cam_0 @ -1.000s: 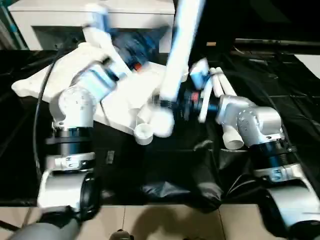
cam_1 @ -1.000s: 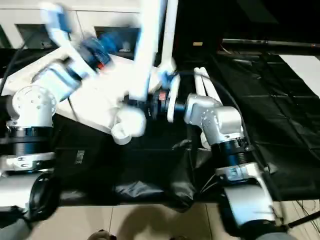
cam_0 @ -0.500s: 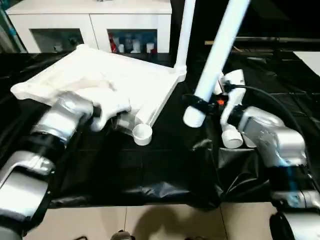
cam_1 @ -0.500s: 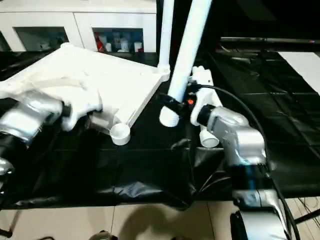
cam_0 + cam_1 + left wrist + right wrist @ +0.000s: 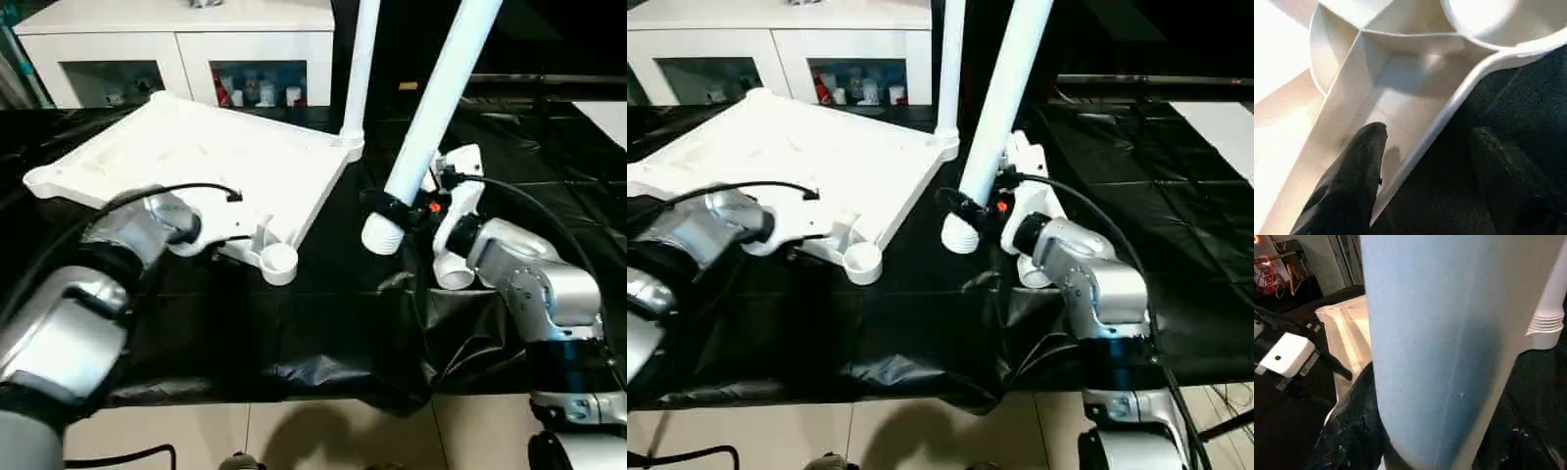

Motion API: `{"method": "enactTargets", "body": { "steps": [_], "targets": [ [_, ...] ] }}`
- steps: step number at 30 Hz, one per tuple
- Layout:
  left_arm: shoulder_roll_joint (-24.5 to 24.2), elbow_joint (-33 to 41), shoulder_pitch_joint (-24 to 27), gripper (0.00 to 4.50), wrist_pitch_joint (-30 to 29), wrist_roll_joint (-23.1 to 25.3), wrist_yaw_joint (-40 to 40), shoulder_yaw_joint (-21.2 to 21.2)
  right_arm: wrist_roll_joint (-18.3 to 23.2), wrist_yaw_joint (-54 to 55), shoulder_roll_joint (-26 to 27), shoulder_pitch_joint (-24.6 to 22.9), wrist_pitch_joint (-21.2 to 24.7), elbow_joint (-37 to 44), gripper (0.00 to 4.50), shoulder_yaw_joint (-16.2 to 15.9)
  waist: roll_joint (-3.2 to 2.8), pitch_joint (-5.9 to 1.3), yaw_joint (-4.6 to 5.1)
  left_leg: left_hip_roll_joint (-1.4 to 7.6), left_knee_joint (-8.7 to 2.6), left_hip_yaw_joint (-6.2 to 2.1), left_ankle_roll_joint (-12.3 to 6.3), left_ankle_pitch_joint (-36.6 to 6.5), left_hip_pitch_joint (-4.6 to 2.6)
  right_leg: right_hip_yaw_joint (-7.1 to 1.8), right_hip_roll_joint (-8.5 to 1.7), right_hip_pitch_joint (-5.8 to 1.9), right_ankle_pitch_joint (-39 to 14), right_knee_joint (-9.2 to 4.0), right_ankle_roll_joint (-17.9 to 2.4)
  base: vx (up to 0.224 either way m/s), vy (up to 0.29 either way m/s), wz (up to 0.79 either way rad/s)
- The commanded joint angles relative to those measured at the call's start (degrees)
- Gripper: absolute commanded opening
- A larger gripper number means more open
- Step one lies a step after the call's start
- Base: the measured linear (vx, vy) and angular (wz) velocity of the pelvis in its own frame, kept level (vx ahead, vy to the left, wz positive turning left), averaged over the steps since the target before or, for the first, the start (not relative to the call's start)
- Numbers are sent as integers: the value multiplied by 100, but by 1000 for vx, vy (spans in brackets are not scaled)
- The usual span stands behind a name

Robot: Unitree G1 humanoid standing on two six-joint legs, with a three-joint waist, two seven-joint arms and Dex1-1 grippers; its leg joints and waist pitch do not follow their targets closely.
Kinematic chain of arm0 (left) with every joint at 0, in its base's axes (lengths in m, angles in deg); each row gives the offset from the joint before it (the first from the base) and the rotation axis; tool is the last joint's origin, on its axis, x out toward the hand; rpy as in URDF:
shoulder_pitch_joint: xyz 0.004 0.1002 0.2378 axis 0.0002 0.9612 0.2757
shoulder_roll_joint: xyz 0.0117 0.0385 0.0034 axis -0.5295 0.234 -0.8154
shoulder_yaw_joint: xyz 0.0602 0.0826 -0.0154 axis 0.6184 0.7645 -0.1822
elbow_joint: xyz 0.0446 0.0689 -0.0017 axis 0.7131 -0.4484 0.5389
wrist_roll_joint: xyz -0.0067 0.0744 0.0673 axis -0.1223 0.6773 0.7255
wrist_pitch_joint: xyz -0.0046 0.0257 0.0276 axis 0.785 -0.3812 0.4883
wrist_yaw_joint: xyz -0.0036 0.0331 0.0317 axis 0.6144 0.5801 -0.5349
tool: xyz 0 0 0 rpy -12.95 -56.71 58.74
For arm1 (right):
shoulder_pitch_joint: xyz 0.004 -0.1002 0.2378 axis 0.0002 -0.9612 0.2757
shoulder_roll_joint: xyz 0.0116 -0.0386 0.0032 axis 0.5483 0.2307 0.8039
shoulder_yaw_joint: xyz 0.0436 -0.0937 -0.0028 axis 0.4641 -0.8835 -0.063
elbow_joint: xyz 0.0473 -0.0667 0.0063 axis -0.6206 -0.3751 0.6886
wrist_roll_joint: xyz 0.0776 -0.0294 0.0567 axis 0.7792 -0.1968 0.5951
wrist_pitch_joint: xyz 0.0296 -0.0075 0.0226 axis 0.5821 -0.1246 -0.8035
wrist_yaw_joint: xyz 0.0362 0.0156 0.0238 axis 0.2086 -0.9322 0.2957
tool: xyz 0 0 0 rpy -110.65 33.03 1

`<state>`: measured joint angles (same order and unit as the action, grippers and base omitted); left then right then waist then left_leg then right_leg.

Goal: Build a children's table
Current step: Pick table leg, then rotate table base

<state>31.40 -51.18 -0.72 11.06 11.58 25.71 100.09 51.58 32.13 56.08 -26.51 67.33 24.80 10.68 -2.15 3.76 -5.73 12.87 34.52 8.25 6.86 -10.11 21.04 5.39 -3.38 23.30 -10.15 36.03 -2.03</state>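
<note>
White plastic tabletop (image 5: 206,162) lay underside up on black sheeting (image 5: 323,323), one leg (image 5: 359,69) standing upright in its far corner socket. Second leg (image 5: 436,108) pinched in the right tool (image 5: 392,208), long axis tilted up and away, ribbed end down. Left tool (image 5: 1420,166), fingers spread, straddled the top's near rim beside the empty socket (image 5: 279,259), seen close from the left wrist. No readable writing.

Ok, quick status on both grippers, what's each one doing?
Left gripper: open, fingers straddling the table top's edge rim near a corner socket.
Right gripper: shut on a table leg, held tilted above the black cloth.
</note>
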Motion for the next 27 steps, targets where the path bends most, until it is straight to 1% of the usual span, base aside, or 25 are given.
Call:
{"method": "enactTargets", "body": {
  "steps": [1,2,5,6,7,8,9,10,11,12,13,14,15,16,17,18,19,20,21,22,23,24,25,26,27],
  "targets": [
    [58,-224,-95,304,143,166,-99,64,59,42,-84,-27,94,202,186,8,-71,-529,3,-104,-294,77,-6,-652,1,-300,-332,-495,-666,-460,-911,0,0,0],
    [84,-260,-88,304,184,169,-55,51,73,41,-102,-44,118,239,186,18,-90,-535,-2,-97,-295,69,-3,-651,-3,-302,-341,-495,-679,-456,-912,0,0,0],
    [166,-451,-110,304,301,275,-17,65,71,50,-129,-86,156,318,186,21,-74,-533,6,-98,-294,73,-31,-661,3,-300,-337,-494,-672,-466,-928,0,0,0],
    [191,-496,-109,304,280,280,118,72,68,51,-148,-101,189,366,186,24,-48,-534,9,-97,-298,72,-47,-631,3,-302,-339,-501,-656,-468,-921,0,0,0],
    [203,-537,-121,304,281,312,166,87,72,51,-151,-104,219,395,186,33,-63,-537,10,-90,-297,70,-49,-618,0,-305,-347,-495,-645,-453,-939,0,0,0],
    [217,-581,-144,304,318,365,305,128,84,46,-167,-118,268,458,186,43,-39,-533,13,-93,-298,76,-60,-619,-2,-305,-340,-492,-659,-463,-937,0,0,0],
    [232,-595,-160,287,313,360,411,125,91,38,-185,-126,295,493,186,46,6,-529,13,-97,-304,80,-78,-591,2,-307,-344,-501,-712,-461,-924,0,0,0],
    [235,-595,-164,270,312,357,443,126,94,34,-190,-125,301,498,186,45,-22,-526,13,-90,-304,77,-90,-555,5,-305,-357,-496,-760,-461,-921,0,0,0],
    [257,-610,-202,270,300,346,735,134,116,8,-230,-137,364,561,186,35,72,-525,26,-90,-308,90,-112,-542,12,-309,-353,-504,-758,-472,-909,0,0,0],
    [259,-622,-235,267,276,372,997,176,119,-12,-263,-135,402,589,186,17,48,-524,16,-90,-313,86,-144,-459,12,-313,-367,-505,-761,-466,-916,0,0,0],
    [265,-656,-269,256,253,424,1256,201,139,-25,-303,-139,447,629,186,-7,84,-523,29,-86,-312,93,-172,-415,18,-316,-367,-502,-727,-463,-922,0,0,0],
    [258,-680,-297,256,228,490,1487,247,164,-34,-341,-151,504,691,186,-27,70,-522,25,-92,-312,89,-180,-392,17,-314,-365,-506,-713,-449,-930,0,0,0],
    [244,-712,-331,240,239,621,1681,343,176,-51,-377,-148,553,723,186,-52,134,-525,18,-96,-313,99,-219,-326,25,-321,-376,-518,-693,-439,-909,0,0,0],
    [231,-734,-352,226,256,710,1793,405,188,-56,-399,-151,594,761,186,-66,114,-520,21,-81,-318,101,-230,-321,10,-325,-385,-494,-750,-454,-894,0,0,0],
    [215,-758,-381,226,238,842,1822,486,194,-75,-422,-149,655,806,186,-86,105,-516,17,-79,-319,100,-234,-336,5,-324,-385,-488,-783,-461,-887,0,0,0],
    [218,-775,-413,221,154,920,1834,531,183,-102,-446,-138,686,819,186,-120,167,-494,19,-78,-329,105,-242,-347,13,-323,-387,-491,-820,-458,-861,0,0,0],
    [224,-788,-464,209,-1,1015,1833,581,172,-138,-477,-131,750,871,186,-181,172,-446,18,-76,-344,110,-260,-390,0,-321,-390,-461,-964,-477,-826,0,0,0],
    [225,-784,-471,209,-24,1019,1830,582,172,-140,-478,-136,762,889,186,-193,160,-439,25,-70,-346,107,-262,-426,-5,-320,-391,-454,-1049,-484,-817,0,0,0],
    [225,-784,-472,185,-27,1019,1830,582,172,-140,-478,-137,764,892,186,-195,165,-426,27,-72,-346,112,-266,-500,-8,-320,-404,-449,-1231,-513,-779,0,0,0],
    [239,-782,-481,185,-93,987,1873,550,174,-137,-471,-141,777,911,186,-213,181,-414,23,-70,-354,110,-263,-541,-18,-319,-408,-440,-1354,-523,-770,0,0,0],
    [282,-772,-494,175,-238,890,1950,452,170,-127,-451,-136,772,896,186,-236,181,-418,25,-71,-355,109,-259,-533,-15,-318,-404,-443,-1372,-525,-763,0,0,0],
    [315,-764,-504,175,-352,811,2017,372,168,-117,-436,-131,767,883,186,-252,192,-405,26,-73,-358,112,-241,-524,-14,-318,-400,-436,-1356,-519,-784,0,0,0],
    [370,-751,-503,162,-496,671,2048,234,164,-107,-408,-128,749,856,186,-270,208,-407,22,-64,-363,103,-245,-516,-13,-320,-407,-437,-1301,-514,-812,0,0,0],
    [475,-734,-489,149,-761,368,2126,-75,154,-70,-355,-141,720,830,186,-301,212,-417,20,-67,-358,110,-247,-509,-17,-320,-405,-441,-1245,-505,-851,0,0,0],
    [486,-733,-488,140,-790,333,2134,-109,154,-66,-350,-143,718,828,186,-303,208,-431,0,-76,-349,116,-268,-453,-21,-320,-418,-441,-1140,-495,-933,0,0,0]
  ]
}}
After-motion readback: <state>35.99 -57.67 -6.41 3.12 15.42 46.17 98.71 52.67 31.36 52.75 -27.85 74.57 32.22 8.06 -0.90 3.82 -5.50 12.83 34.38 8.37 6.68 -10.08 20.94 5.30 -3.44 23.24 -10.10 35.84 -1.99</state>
